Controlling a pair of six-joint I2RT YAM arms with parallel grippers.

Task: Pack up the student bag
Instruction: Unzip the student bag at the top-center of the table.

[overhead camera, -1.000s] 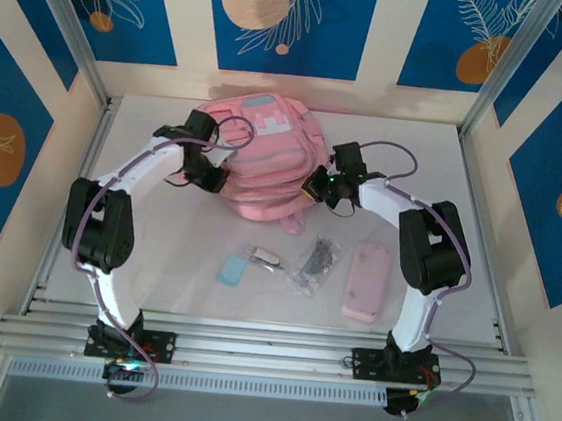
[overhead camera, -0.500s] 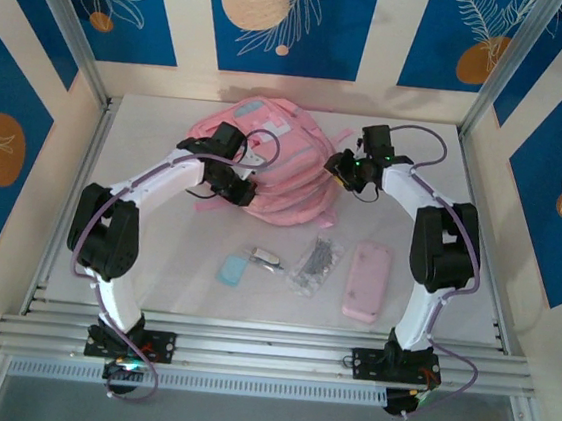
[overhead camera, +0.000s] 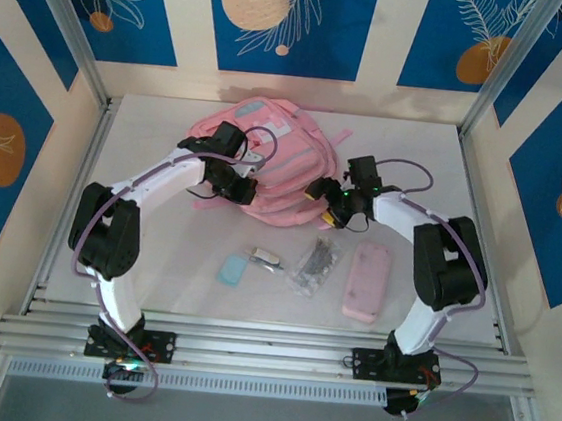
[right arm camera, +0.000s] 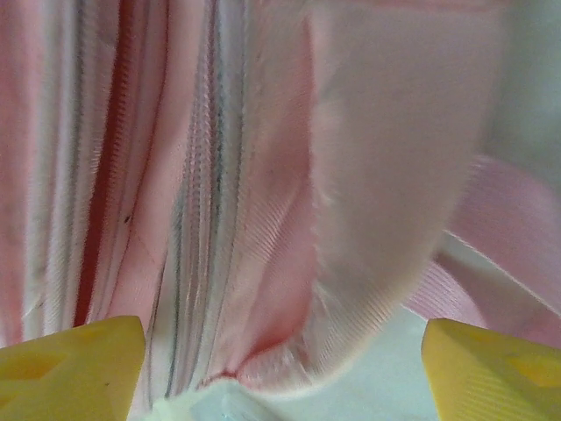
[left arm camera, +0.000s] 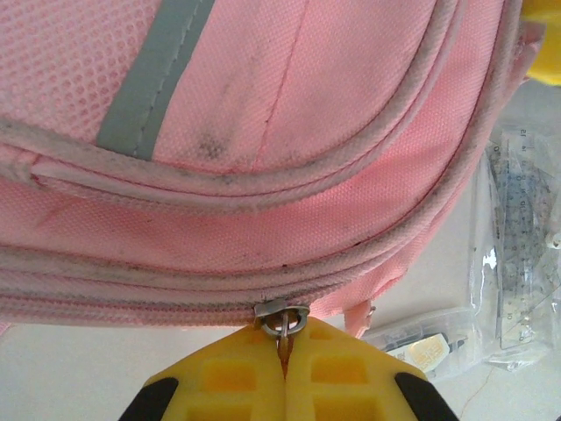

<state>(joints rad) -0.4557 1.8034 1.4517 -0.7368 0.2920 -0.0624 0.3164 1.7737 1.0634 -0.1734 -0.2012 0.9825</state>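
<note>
Both at student bag (overhead camera: 297, 157) | left pincer (left arm camera: 285, 355) nips zipper (left arm camera: 282, 317) | right pincer (right arm camera: 280, 368) agape

- left arm (overhead camera: 153, 182): bent at the elbow, reached forward and inward.
- left gripper (left arm camera: 285, 351): fingers pressed together, zipper pull (left arm camera: 283, 323) pinched between them.
- right arm (overhead camera: 416, 220): bent, reached inward.
- right gripper (right arm camera: 280, 373): fingers held wide apart.

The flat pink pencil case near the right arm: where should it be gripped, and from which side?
Grip the pencil case across its narrow width, about mid-length, coming down from above. It lies flat on the table, and its long axis runs roughly near to far, so a grip closing left to right should span it.
</note>
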